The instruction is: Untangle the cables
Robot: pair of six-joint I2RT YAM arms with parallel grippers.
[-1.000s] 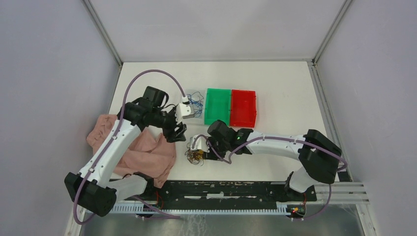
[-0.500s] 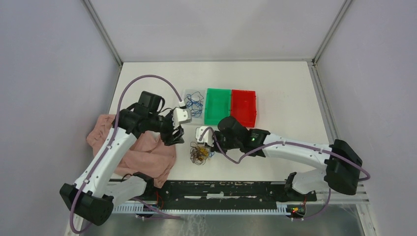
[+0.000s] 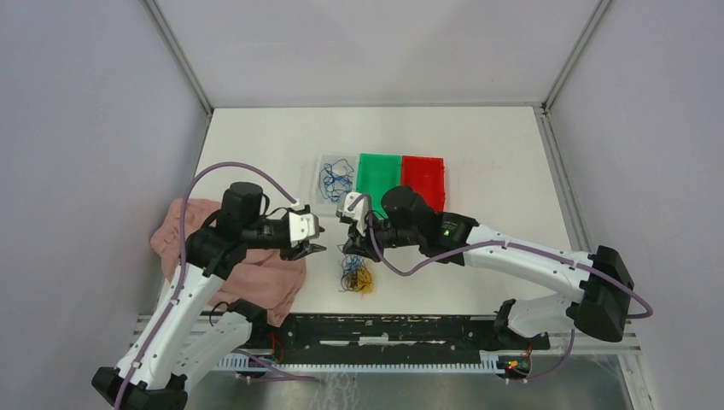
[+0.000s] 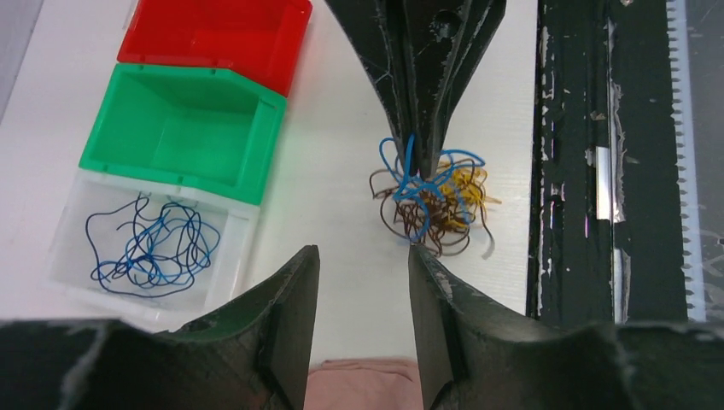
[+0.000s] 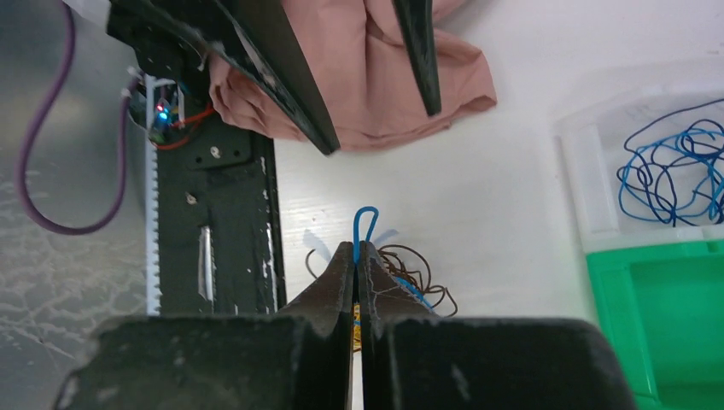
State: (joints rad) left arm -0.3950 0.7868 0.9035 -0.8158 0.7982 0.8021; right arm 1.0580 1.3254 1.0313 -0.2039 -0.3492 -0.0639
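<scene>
I'm clamping one blue cable (image 5: 355, 229) in my right gripper (image 5: 357, 248), aiming my parted, empty left gripper (image 4: 363, 260) to grasp the raised cable.

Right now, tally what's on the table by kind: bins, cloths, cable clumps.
Bins: 3 (clear bin, green bin, red bin)
Cloth: 1
Cable clumps: 2 (tangle on the table, blue wires in the clear bin)
Total: 6

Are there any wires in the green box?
No, the green bin is empty; the loose blue wires lie in the clear bin right next to it.
</scene>
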